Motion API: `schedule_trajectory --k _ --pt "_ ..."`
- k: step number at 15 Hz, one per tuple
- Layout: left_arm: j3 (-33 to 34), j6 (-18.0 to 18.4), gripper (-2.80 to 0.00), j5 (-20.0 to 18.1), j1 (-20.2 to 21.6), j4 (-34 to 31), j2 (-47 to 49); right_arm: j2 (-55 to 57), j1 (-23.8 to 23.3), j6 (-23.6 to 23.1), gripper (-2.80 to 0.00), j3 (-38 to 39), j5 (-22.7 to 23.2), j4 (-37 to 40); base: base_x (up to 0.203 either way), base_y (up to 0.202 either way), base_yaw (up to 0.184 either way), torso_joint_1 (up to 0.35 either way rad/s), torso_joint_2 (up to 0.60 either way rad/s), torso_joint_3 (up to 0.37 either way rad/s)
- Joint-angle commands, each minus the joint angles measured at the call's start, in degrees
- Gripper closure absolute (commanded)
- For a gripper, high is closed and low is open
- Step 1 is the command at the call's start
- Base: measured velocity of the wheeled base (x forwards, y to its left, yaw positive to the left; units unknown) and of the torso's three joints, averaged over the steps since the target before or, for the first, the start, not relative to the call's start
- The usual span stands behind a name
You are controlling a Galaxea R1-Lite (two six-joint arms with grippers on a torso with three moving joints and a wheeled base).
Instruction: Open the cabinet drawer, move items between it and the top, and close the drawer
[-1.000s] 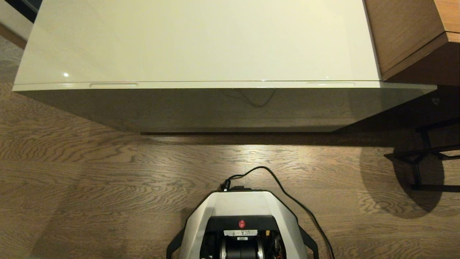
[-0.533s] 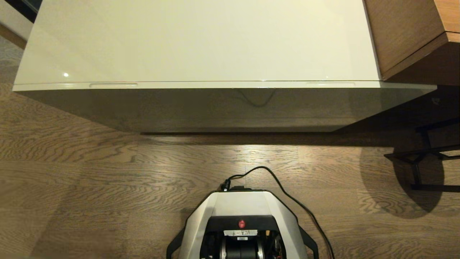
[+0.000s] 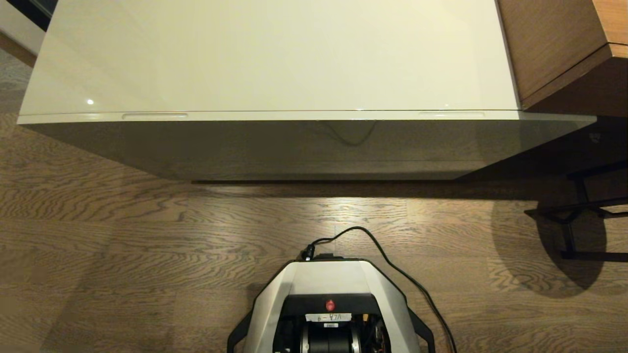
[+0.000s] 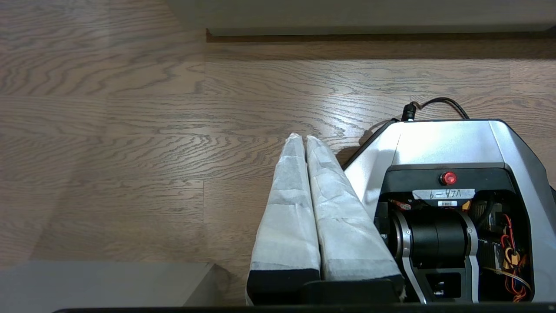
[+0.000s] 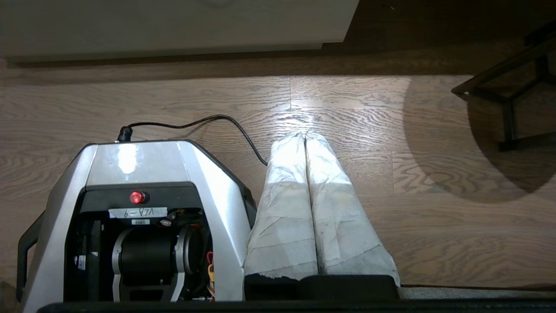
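Before us stands the low, wide cabinet, its top (image 3: 274, 54) a glossy cream-white rectangle with a small glint of light near its left front corner. Just beneath the front edge runs the cabinet drawer (image 3: 304, 116), as wide as the cabinet and pushed fully in, with one slim oblong slot (image 3: 155, 116) toward the left and another slot (image 3: 451, 114) toward the right. The shaded front face below it reflects the wooden floor (image 3: 122, 235). To the right, touching the cabinet's side, is a brown wooden furniture piece (image 3: 554, 44), and lower on the right a black metal frame (image 3: 574, 215) stands on the floor beside a round shadow. Our grey base (image 3: 328, 294) sits centred in front of the cabinet, with a black cable (image 3: 392, 264) looping from it across the floor. Nothing lies between us and the drawer front. Our left end effector (image 4: 302, 138) hangs beside the base over the floor, its white-wrapped fingers (image 4: 286, 208) pressed together and holding nothing; our right end effector (image 5: 304, 135) hangs likewise on the other side, fingers (image 5: 334, 208) pressed together. Both are low and well apart from the drawer.
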State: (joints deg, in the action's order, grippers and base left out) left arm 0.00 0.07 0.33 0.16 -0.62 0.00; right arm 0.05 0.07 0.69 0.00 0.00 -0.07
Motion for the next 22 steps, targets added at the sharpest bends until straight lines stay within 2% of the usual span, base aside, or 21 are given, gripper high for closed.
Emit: schedule_trajectory --k 1,22 --pt "0.0 0.01 0.0 0.02 0.03 0.01 0.09 0.04 -0.07 0.01 0.0 0.09 0.0 -0.01 0.0 0.0 0.0 0.0 0.0 0.0" --pt "0.0 0.02 0.0 0.02 0.02 0.01 0.09 0.04 -0.02 0.01 0.0 0.09 0.0 -0.01 0.0 0.0 0.0 0.0 0.0 0.0"
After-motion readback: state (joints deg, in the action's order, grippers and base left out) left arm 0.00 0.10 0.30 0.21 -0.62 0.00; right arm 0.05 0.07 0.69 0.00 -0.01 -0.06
